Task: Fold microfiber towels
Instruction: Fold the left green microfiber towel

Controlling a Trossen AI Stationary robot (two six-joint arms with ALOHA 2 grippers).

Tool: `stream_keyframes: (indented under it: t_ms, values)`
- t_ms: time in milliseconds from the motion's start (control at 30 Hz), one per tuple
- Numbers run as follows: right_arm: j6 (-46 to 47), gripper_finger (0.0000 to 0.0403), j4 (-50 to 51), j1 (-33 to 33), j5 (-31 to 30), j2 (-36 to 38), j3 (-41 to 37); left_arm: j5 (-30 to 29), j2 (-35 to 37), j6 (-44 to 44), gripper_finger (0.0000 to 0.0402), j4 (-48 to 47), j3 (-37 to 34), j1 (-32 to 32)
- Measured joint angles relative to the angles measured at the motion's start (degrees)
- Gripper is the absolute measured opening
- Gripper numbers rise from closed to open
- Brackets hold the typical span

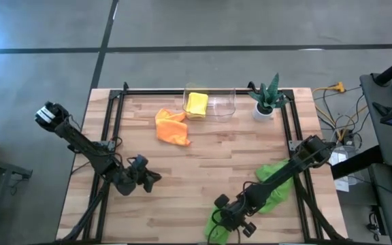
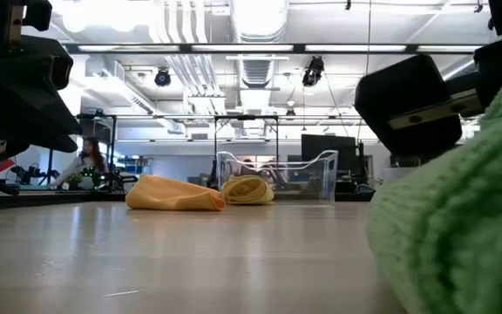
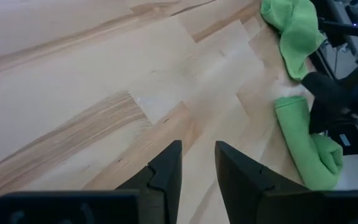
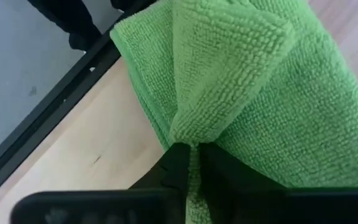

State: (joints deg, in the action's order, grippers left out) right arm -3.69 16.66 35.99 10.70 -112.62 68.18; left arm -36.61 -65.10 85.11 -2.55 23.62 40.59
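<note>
I counted four soft microfiber towels: one yellow towel (image 1: 197, 104), one orange towel (image 1: 171, 126) and two lime green towels (image 1: 273, 182). There was also one clear plastic bin (image 1: 221, 102) and one spiky green plant in a white pot (image 1: 265, 99).

Lime green towels (image 1: 271, 182), orange towel (image 1: 171, 126), yellow towel (image 1: 197, 103) in clear bin (image 1: 221, 102), light striped-wood table (image 1: 196, 163), black frame (image 1: 114, 129), green spiky plant (image 1: 269, 92) in white pot (image 1: 262, 112).
</note>
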Motion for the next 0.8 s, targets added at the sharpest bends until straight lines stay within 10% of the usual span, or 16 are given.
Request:
stream_keyframes:
  t_ms: [567,800]
  values:
    - [3.97,0.0130,5.07,0.00,-0.24,5.44,1.77,0.12,0.07,-0.94,0.0081,2.53,-0.13,-0.90]
    - [17.59,0.0125,4.59,-0.09,-3.98,11.38,1.82,9.88,-2.90,-20.25,0.0081,20.87,-0.13,-3.63]
